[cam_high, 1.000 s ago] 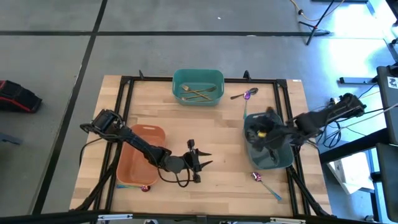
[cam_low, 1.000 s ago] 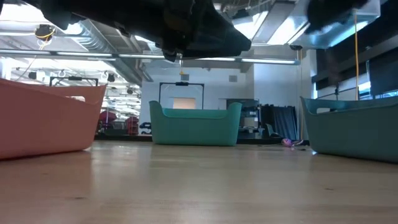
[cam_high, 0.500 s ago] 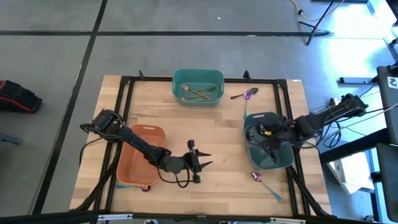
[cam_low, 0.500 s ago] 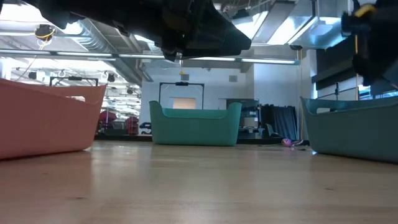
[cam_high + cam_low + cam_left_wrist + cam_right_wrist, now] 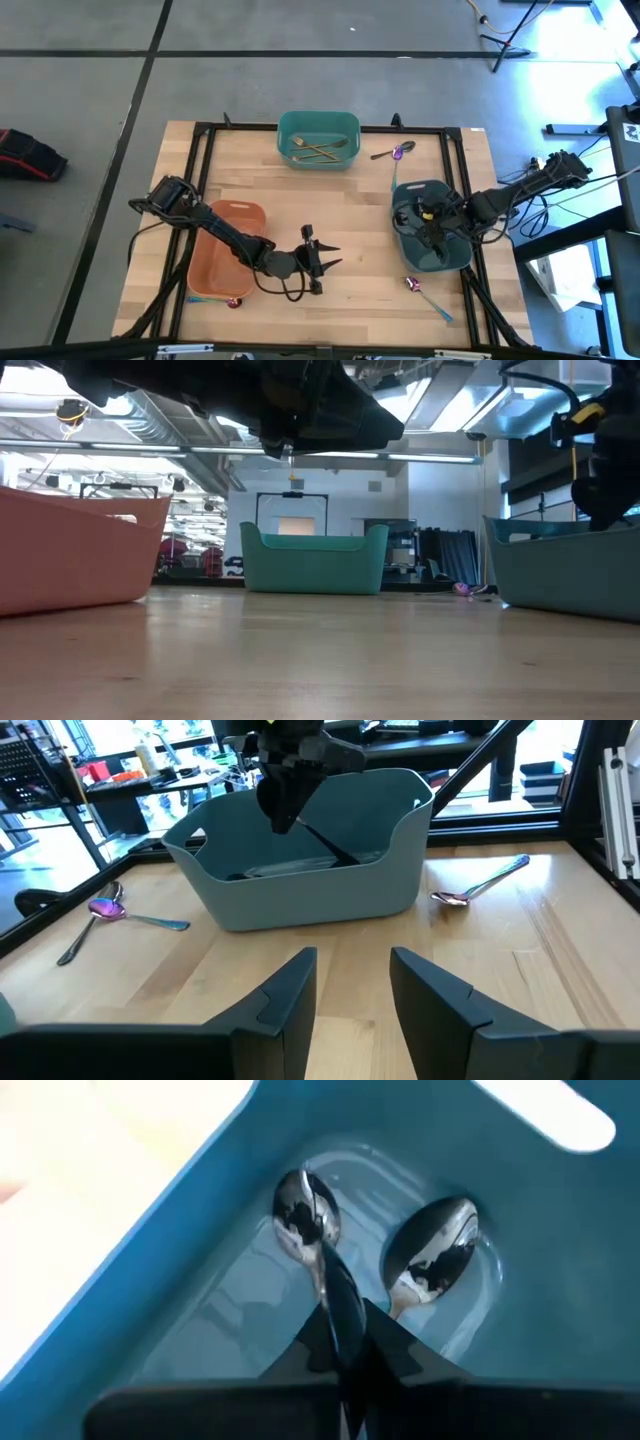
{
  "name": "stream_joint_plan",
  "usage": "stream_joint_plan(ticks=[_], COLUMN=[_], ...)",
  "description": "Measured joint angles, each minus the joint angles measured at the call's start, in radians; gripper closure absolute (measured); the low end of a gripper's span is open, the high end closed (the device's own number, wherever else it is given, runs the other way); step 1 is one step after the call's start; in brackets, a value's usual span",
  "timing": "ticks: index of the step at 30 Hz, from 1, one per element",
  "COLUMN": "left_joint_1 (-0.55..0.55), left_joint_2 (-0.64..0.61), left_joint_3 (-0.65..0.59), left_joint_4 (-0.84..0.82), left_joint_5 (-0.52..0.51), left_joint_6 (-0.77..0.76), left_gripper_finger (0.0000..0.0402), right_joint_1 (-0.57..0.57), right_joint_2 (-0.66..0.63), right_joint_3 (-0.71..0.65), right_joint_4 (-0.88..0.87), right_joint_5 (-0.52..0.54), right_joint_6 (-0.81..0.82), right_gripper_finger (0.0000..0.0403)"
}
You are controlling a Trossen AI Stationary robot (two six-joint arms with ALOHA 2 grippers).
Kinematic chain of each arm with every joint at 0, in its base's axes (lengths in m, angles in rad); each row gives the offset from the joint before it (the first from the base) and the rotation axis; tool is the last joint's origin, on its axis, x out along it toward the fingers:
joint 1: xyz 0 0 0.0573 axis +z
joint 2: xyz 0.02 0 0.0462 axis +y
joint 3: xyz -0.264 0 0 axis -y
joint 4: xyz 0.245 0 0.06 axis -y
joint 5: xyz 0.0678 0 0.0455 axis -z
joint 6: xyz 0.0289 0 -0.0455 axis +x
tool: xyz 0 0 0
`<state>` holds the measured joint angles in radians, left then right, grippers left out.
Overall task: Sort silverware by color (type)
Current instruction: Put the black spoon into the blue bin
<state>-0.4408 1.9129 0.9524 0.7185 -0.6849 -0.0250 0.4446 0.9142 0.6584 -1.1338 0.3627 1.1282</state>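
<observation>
**My right fingers hold a spoon in the blue bin**

My right gripper is down inside the grey-blue bin on the right side of the table. Its fingers are pinched tight on the handle of a dark silver spoon. The spoon's bowl is near the bin's floor. A second dark spoon lies just beside it in the same bin.

My left gripper hangs over the middle of the table, next to the orange bin. Its fingers are apart and hold nothing.

Gold forks lie in the teal bin at the far side. A purple spoon and a thin dark one lie on the wood between the teal bin and the blue bin. Another purple spoon lies on the wood just in front of the blue bin. One small purple piece lies by the orange bin's near edge.
</observation>
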Motion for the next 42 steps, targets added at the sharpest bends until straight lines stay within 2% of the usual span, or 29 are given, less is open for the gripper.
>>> stream_joint_plan(ticks=[4, 9, 12, 16, 20, 25, 29, 33, 38, 42], left_joint_1=[0.0, 0.0, 0.0, 0.0, 0.006, 0.038, 0.092, 0.166, 0.274, 0.339], left_joint_2=[0.0, 0.0, 0.0, 0.0, -0.025, -0.135, -0.232, -0.325, -0.438, -0.488], left_joint_3=[0.0, 0.0, 0.0, 0.0, -0.001, -0.001, -0.003, -0.086, -0.279, -0.41], left_joint_4=[0.0, 0.0, 0.0, -0.003, -0.055, -0.214, -0.357, -0.353, -0.139, 0.014], left_joint_5=[0.0, 0.0, 0.0, 0.0, 0.0, 0.028, 0.125, 0.206, 0.286, 0.328], left_joint_6=[0.0, 0.0, 0.0, 0.002, 0.007, 0.001, 0.0, 0.005, 0.005, 0.0], left_gripper_finger=[0.0276, 0.0276, 0.0276, 0.0276, 0.0276, 0.0276, 0.0276, 0.0276, 0.0276, 0.0276], right_joint_1=[0.0, 0.0, 0.0, 0.0, 0.0, -0.021, -0.153, -0.369, -0.677, -0.912], right_joint_2=[0.0, -0.001, -0.001, -0.001, 0.0, 0.005, 0.005, 0.023, 0.088, 0.199], right_joint_3=[-0.003, 0.005, 0.051, 0.144, 0.239, 0.304, 0.311, 0.311, 0.311, 0.311], right_joint_4=[0.007, -0.022, -0.087, -0.141, -0.13, -0.1, -0.069, 0.005, 0.194, 0.331], right_joint_5=[0.027, 0.025, 0.018, 0.031, 0.135, 0.297, 0.298, 0.221, 0.029, -0.15], right_joint_6=[0.001, -0.007, -0.01, -0.069, -0.179, -0.313, -0.45, -0.67, -0.978, -1.166], right_gripper_finger=[0.0375, 0.0305, 0.0268, 0.0238, 0.0229, 0.0233, 0.0237, 0.0238, 0.0238, 0.0238])
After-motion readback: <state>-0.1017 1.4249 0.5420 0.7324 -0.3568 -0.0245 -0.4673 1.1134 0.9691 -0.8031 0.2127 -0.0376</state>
